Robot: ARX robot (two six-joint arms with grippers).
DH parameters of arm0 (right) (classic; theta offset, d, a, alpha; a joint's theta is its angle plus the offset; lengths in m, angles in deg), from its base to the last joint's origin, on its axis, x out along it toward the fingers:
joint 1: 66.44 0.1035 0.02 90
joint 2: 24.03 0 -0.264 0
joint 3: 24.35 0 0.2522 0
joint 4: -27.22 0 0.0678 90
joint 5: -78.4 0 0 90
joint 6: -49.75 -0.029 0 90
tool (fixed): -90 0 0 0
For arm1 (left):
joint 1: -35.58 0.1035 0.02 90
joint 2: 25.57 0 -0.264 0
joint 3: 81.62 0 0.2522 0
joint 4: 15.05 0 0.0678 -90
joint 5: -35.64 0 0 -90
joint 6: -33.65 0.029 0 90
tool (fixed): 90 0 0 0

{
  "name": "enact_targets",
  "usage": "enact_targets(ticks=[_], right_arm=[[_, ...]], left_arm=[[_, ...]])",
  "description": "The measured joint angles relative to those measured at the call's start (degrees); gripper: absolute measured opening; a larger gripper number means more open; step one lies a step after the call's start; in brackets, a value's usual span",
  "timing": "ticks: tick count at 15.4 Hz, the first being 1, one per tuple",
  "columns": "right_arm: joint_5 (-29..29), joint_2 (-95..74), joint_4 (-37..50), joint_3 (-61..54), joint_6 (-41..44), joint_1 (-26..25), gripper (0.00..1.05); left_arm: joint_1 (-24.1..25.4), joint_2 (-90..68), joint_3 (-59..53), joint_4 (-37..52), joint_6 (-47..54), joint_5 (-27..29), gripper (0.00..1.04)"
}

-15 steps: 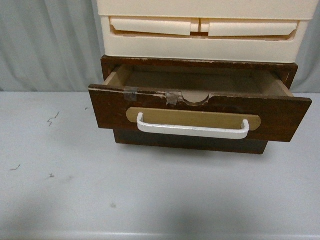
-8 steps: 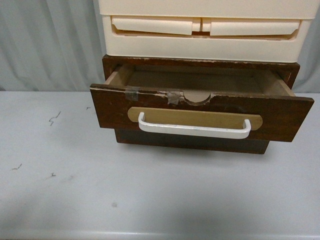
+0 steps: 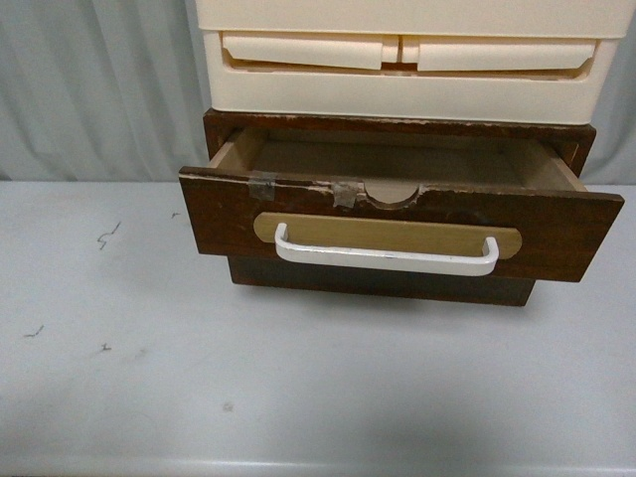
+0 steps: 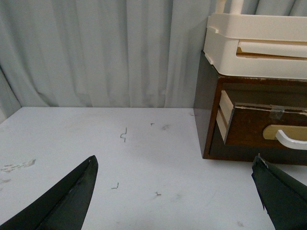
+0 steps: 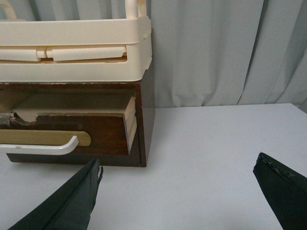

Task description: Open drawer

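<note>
At centre frame on the tabletop [image 3: 119, 378], you will find the drawer [image 3: 397, 224] already pulled out with nothing left but retreat, both sets of fingers [image 4: 67, 201] [image 5: 62, 201] spread apart, holding nothing.

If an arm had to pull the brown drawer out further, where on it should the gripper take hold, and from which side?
Probably the white bar handle on the drawer front. It stands off its tan oval plate, leaving a gap for a finger behind the bar. Come straight in from the front, near the bar's middle, one finger above and one below the horizontal bar. Both the left gripper and the right gripper are open and clear of it.
</note>
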Motion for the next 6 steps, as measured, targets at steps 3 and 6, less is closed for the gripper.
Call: enact_targets(ticks=[3, 6], right_arm=[[0.0, 0.0, 0.0, 0.0, 0.0, 0.0, 0.98], [0.0, 0.0, 0.0, 0.0, 0.0, 0.0, 0.98]], left_arm=[[0.0, 0.0, 0.0, 0.0, 0.0, 0.0, 0.98], [0.0, 0.0, 0.0, 0.0, 0.0, 0.0, 0.98]])
